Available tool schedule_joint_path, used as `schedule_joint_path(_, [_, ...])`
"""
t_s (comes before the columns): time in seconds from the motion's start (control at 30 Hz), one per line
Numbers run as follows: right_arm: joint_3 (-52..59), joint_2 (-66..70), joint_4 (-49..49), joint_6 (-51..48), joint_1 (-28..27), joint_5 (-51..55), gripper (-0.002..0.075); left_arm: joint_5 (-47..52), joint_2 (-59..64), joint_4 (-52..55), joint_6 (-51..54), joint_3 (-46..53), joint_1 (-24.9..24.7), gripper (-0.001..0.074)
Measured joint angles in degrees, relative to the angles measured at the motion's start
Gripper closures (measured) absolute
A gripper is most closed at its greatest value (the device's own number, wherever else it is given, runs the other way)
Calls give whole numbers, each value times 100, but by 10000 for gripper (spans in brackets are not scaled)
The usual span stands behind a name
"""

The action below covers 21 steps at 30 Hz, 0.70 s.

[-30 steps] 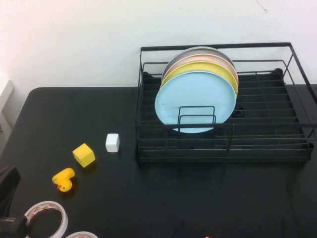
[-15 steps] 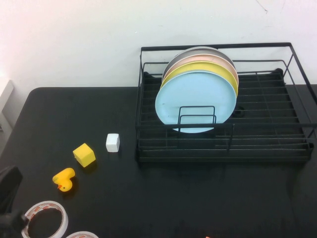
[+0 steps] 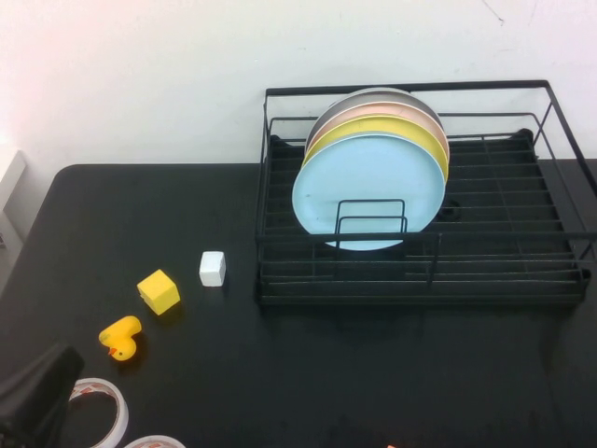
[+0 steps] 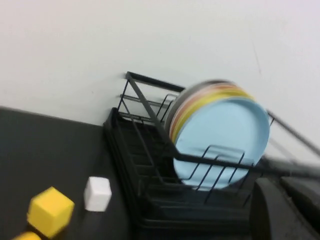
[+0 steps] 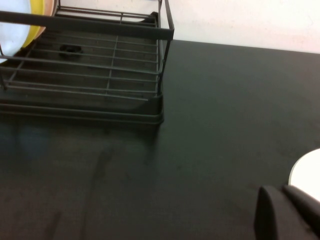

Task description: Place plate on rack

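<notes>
Up in the rack (image 3: 424, 271) the plate (image 3: 368, 191) already stands on edge at the front of the stack, leaning on the yellow plate (image 3: 392, 128) behind it, with the wire dividers (image 3: 370, 222) keeping it upright. So I'd say the job looks done. Left gripper (image 3: 33, 401) hangs high at the near left corner of the table (image 3: 308, 373), closed on nothing, next to the tape rolls (image 3: 98, 411). Right gripper (image 5: 285, 212) hangs closed and empty over bare table to the rack's right. No readable labels or writing anywhere.
</notes>
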Motion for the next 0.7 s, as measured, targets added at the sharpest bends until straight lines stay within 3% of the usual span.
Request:
schedule_joint_path(0.13, [0, 0, 0, 0, 0, 0, 727, 735, -388, 1840, -523, 13, 702, 737])
schedule_joint_path(0.43, [0, 0, 0, 0, 0, 0, 727, 2357, -1456, 4113, -2894, 13, 2438, 737])
schedule_joint_path(0.57, [0, 0, -2, 0, 0, 0, 727, 3053, -1937, 4589, -3714, 13, 3000, 737])
schedule_joint_path(0.7, [0, 0, -2, 0, 0, 0, 727, 3589, -2196, 4705, -3791, 13, 3392, 737])
